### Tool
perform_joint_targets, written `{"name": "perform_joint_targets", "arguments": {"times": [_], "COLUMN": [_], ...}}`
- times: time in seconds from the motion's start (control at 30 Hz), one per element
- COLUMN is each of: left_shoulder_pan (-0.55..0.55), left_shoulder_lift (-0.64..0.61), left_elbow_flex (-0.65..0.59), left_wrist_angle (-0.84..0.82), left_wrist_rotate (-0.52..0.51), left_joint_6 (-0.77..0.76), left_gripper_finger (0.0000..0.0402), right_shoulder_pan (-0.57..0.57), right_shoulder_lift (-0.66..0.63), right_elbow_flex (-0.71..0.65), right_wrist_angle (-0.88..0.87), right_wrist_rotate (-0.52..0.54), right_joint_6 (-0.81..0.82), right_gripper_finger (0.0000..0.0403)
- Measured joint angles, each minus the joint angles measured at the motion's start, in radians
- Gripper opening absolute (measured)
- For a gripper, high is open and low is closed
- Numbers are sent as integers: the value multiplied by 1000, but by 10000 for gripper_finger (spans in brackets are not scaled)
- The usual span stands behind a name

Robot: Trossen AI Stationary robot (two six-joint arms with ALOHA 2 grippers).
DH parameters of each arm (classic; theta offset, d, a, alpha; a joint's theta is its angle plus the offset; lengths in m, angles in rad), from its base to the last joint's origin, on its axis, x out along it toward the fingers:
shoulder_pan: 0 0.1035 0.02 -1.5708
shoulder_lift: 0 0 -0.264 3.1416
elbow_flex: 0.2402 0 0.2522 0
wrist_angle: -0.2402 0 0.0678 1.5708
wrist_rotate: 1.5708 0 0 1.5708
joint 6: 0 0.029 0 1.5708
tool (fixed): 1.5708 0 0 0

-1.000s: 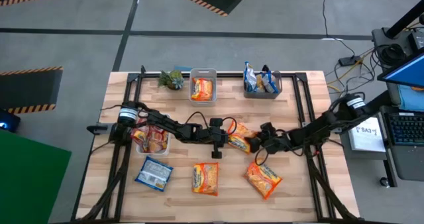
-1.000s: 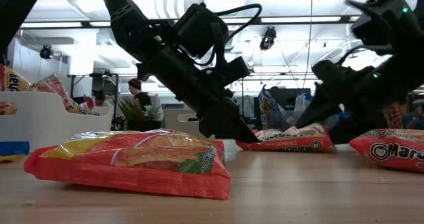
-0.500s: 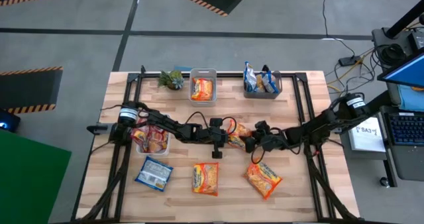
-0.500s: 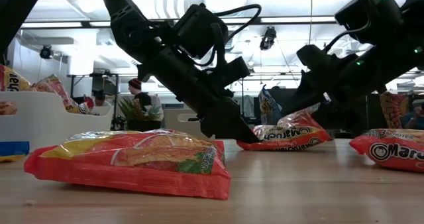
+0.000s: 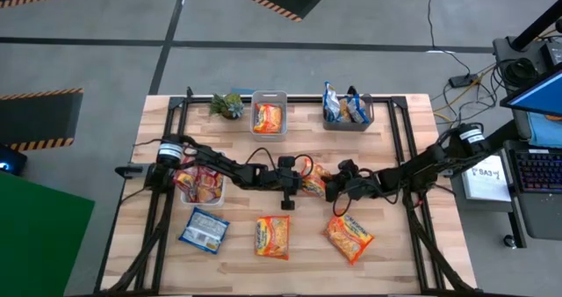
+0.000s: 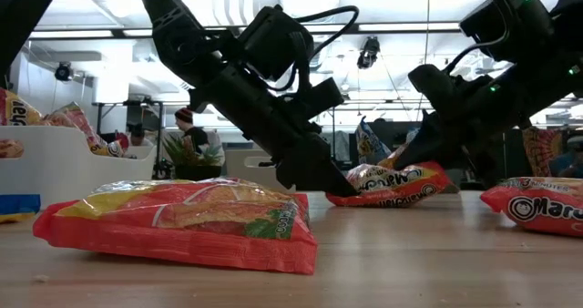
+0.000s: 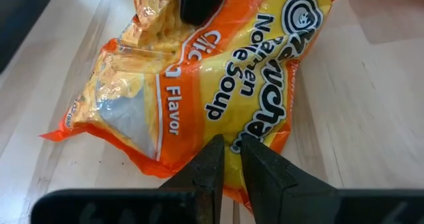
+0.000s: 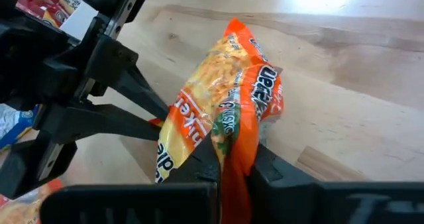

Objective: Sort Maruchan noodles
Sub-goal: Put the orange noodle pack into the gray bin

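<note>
An orange Maruchan noodle packet [image 5: 316, 178] lies mid-table between my two grippers. My left gripper [image 7: 229, 151] comes in from the table's left, its fingers shut but for a slit, with the tips on the packet's left end. My right gripper [image 8: 232, 154] comes from the table's right and is shut on the packet's other end [image 6: 428, 173]. Loose on the table's near half lie two more orange packets [image 5: 273, 236] [image 5: 349, 237] and a blue one [image 5: 204, 229]. My left gripper sets its nearly shut fingertips [image 7: 250, 152] down on the packet's printed face near its left edge [image 7: 218, 128], slanting down from the table's left. That end stays on the table [image 6: 351, 195]. Whether any film is caught between the tips, I cannot tell. My right gripper pinches the packet's right end [image 8: 233, 134] between its two fingers, slanting down from the table's right. That end is raised off the table and the packet is crumpled and tilted, its left end down by the other gripper.
A white bin [image 5: 269, 95] with an orange packet and a grey bin [image 5: 347, 121] with blue packets stand along the far edge, beside a small green plant [image 5: 228, 105]. A white bin [image 5: 217, 191] at the left holds red packets.
My right gripper has moved toward the table's left onto the orange packet and shut on its right end. That end has come up off the table and the packet has bunched toward the left gripper; its left end stayed down.
</note>
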Motion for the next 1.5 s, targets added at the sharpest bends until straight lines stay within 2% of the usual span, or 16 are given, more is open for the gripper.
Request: {"name": "perform_joint_targets", "arguments": {"times": [0.33, 0.6, 0.77, 0.87, 1.07, 1.3, 1.5], "left_shoulder_pan": [-3, -3, -3, -3, 0, 3, 3], "left_shoulder_lift": [-131, -334, -489, -569, -691, -792, -848], "left_elbow_flex": [-1, -2, -25, -71, -209, -318, -361], "left_wrist_angle": [-118, -262, -280, -228, 13, 190, 215], "left_wrist_rotate": [1, -3, -4, -3, -11, -153, -293], "left_joint_6": [60, 166, 239, 264, 340, 408, 428], "left_gripper_finger": [36, 36, 36, 36, 36, 36, 36], "right_shoulder_pan": [0, 0, 0, -1, -34, -115, -214], "right_shoulder_lift": [-124, -244, -280, -291, -284, -247, -177], "right_elbow_flex": [-2, -2, -2, -2, 39, 144, 270], "right_wrist_angle": [-12, -7, 3, 4, 20, 17, 21], "right_wrist_rotate": [-1, 35, 76, 102, 113, 111, 111], "right_joint_6": [-102, -220, -282, -303, -375, -505, -614], "right_gripper_finger": [17, 17, 17, 17, 17, 17, 17]}}
